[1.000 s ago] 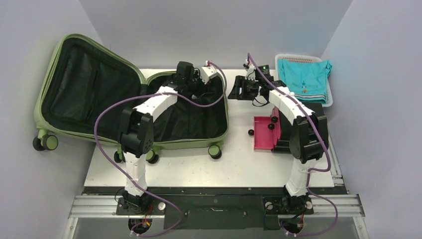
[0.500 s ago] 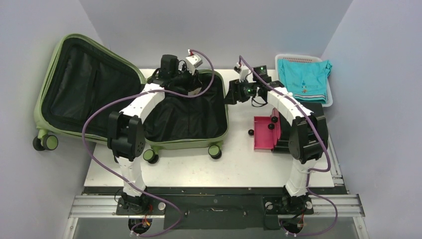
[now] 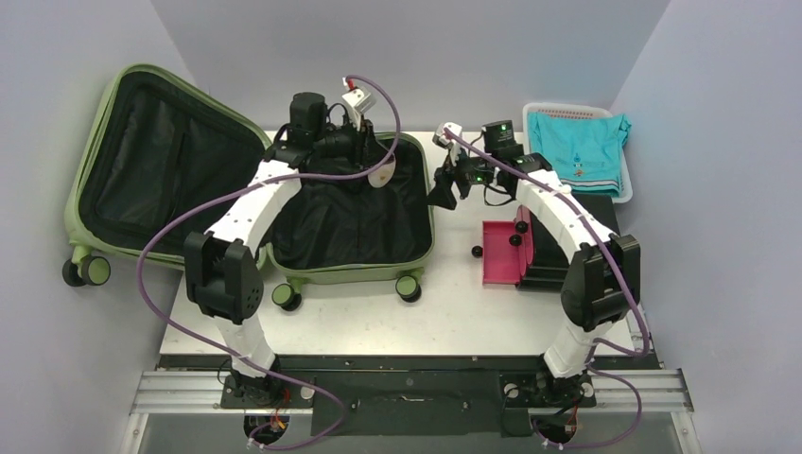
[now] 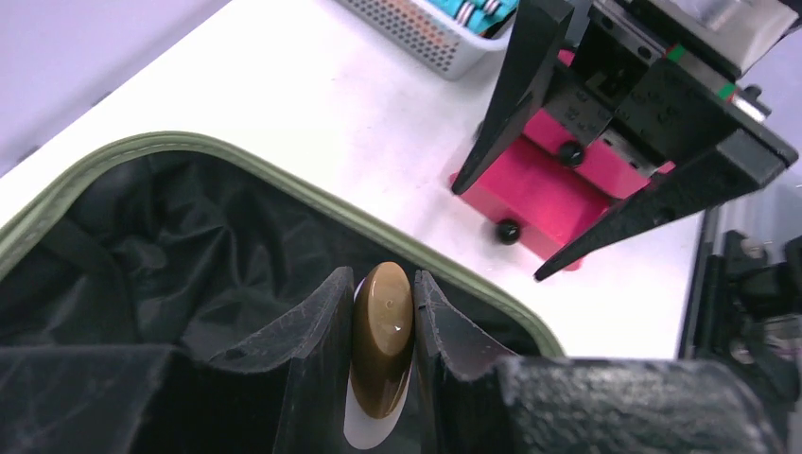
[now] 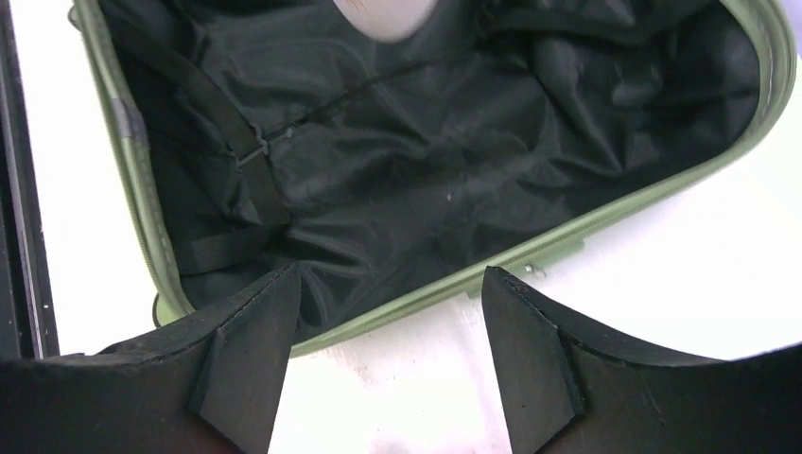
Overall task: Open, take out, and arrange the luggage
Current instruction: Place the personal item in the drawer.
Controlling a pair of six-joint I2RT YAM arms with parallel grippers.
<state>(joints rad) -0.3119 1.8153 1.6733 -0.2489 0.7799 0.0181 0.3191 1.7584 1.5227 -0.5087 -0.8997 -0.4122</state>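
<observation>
Since the luggage (image 3: pixel 359 227) already lies open on the worktop (image 3: pixel 397 326), with its lid leaning out past the worktop edge well to the left of my left jaws, the black-lined shell directly below them can be loaded. My left jaws stand narrow, clamped on the two flat faces of a brown-and-white oval item (image 4: pixel 382 322). The item hangs lengthwise between them above the far right corner of the shell. In my judgement, gripping the flat faces keeps it from twisting out. My right jaws stand wide and hold nothing. They sit just right of my left jaws, at the luggage rim and facing the item, which suggests readiness to receive or steady it. The small black case with a pink-red side (image 3: pixel 501 251) stands on the near side of my right jaws. The white basket (image 3: pixel 567 107) holding a teal garment (image 3: pixel 577 151) sits well to their right. Compared with one second ago, my left jaws have risen from the far edge of the shell, so the item now shows beneath them. My right jaws have widened and swung towards the luggage.
</observation>
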